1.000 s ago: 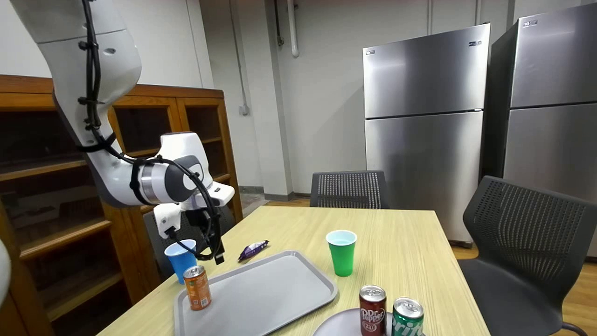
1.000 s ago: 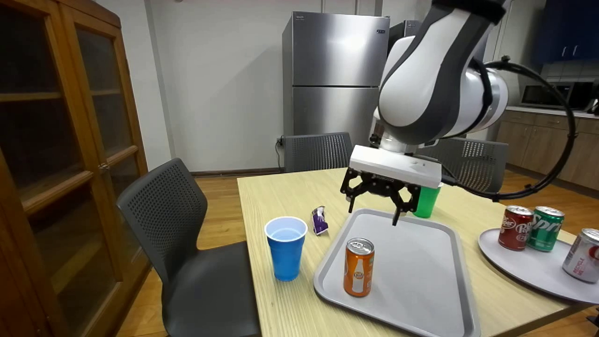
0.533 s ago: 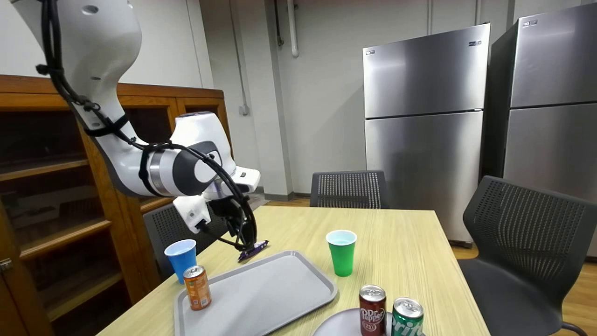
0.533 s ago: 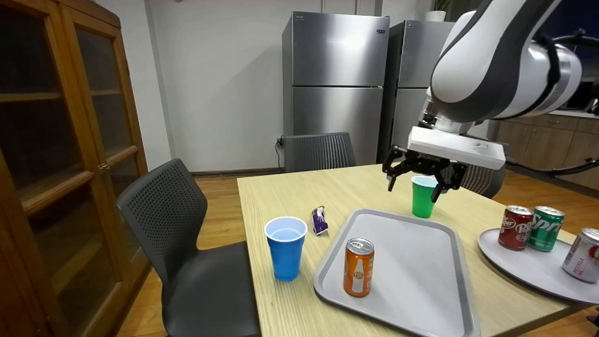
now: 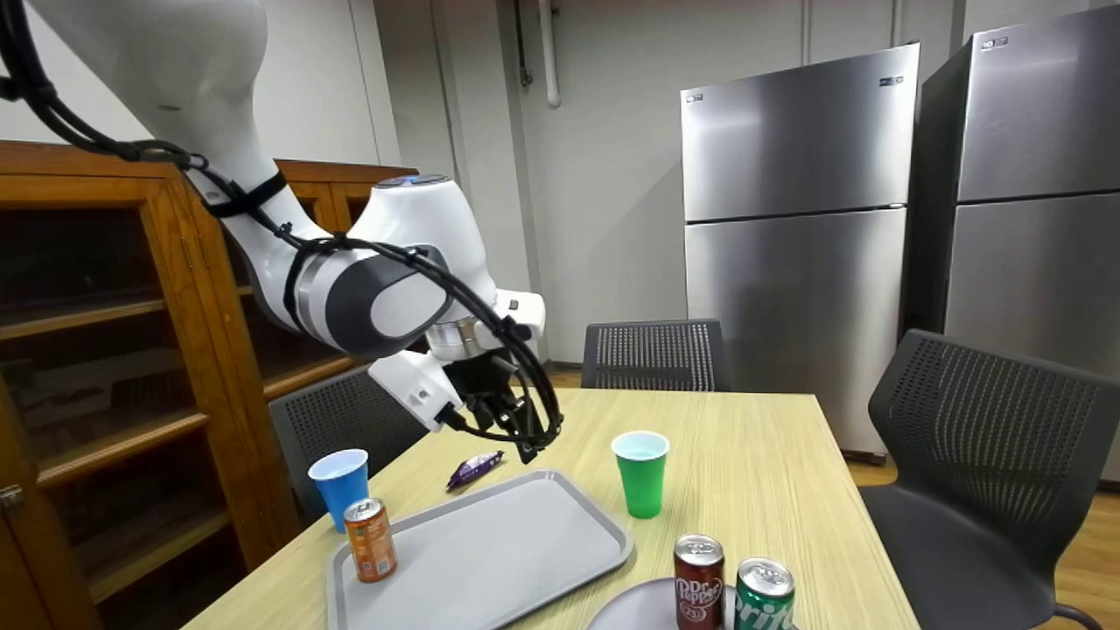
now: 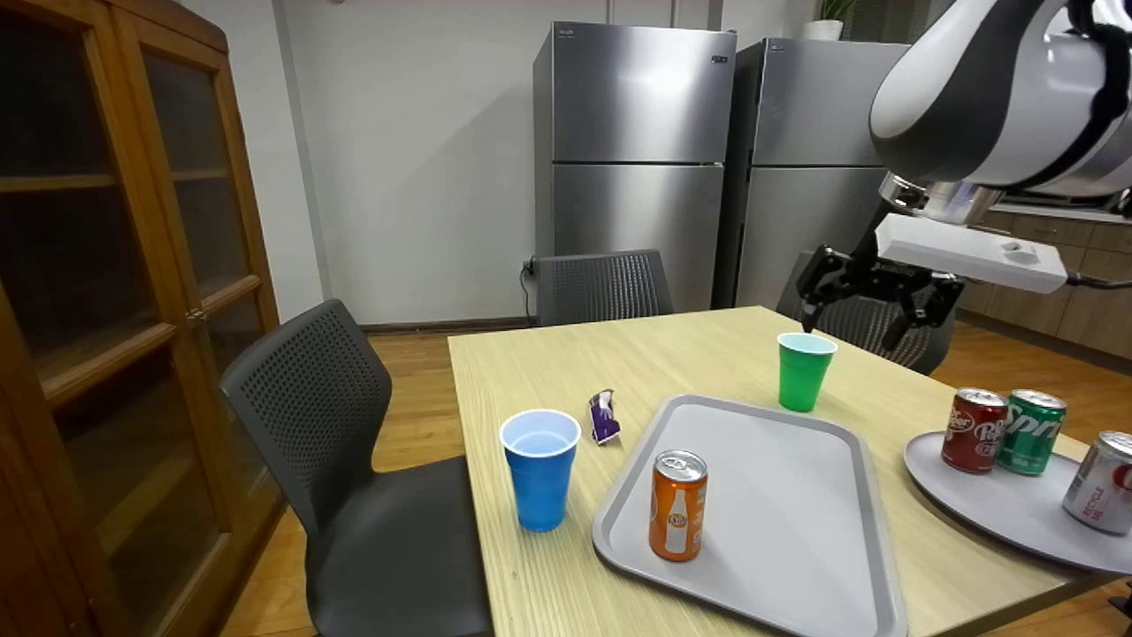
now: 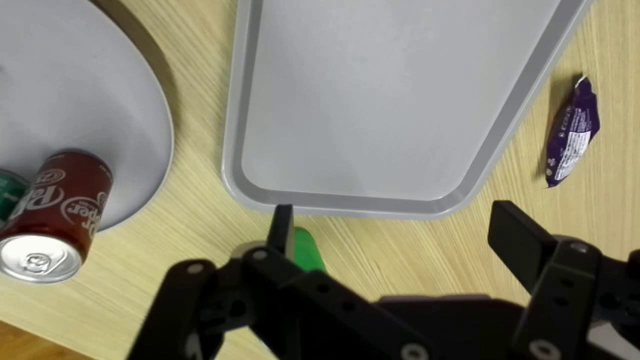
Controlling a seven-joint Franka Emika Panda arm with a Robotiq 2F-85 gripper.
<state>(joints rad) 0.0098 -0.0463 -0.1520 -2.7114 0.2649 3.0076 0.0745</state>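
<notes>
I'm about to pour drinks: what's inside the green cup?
In both exterior views, the green cup shows only its pale upper inside; its near wall hides the bottom. In the wrist view, the hand covers most of it. Any contents stay hidden.

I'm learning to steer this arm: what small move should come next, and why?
I'd probably shift the gripper sideways before lowering it, so the green cup lies between its open fingers. They hold nothing, and in the wrist view the cup is partly hidden behind one finger rather than centred in the gap.
</notes>
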